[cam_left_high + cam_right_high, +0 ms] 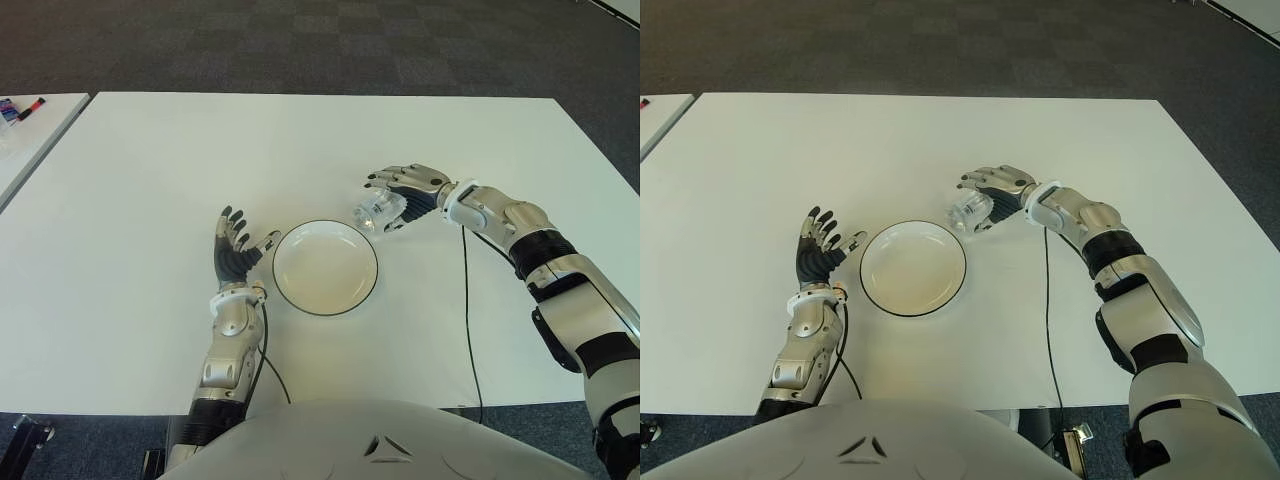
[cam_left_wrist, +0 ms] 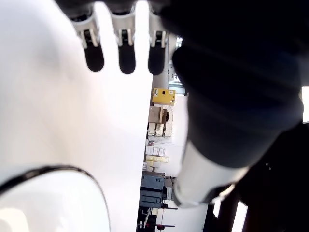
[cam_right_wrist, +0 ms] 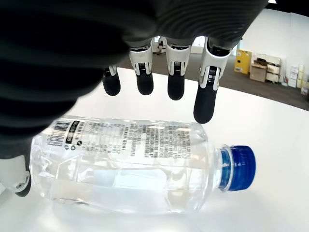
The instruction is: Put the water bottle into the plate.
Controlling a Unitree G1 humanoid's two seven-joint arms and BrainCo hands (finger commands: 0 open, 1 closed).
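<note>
A clear water bottle [image 1: 378, 210] with a blue cap [image 3: 238, 167] lies on its side on the white table [image 1: 150, 180], just beyond the right rim of the plate. The white plate [image 1: 325, 270] with a dark rim holds nothing. My right hand [image 1: 402, 193] hovers over the bottle; its fingers [image 3: 175, 72] are extended above the bottle and not closed on it, with the thumb beside the bottle's base. My left hand [image 1: 238, 245] stands open with spread fingers just left of the plate, whose rim [image 2: 48, 169] shows in the left wrist view.
A black cable [image 1: 466, 300] runs across the table from my right wrist toward the near edge. A second table [image 1: 30, 125] at the far left carries small items [image 1: 18, 108]. Dark carpet lies beyond the far edge.
</note>
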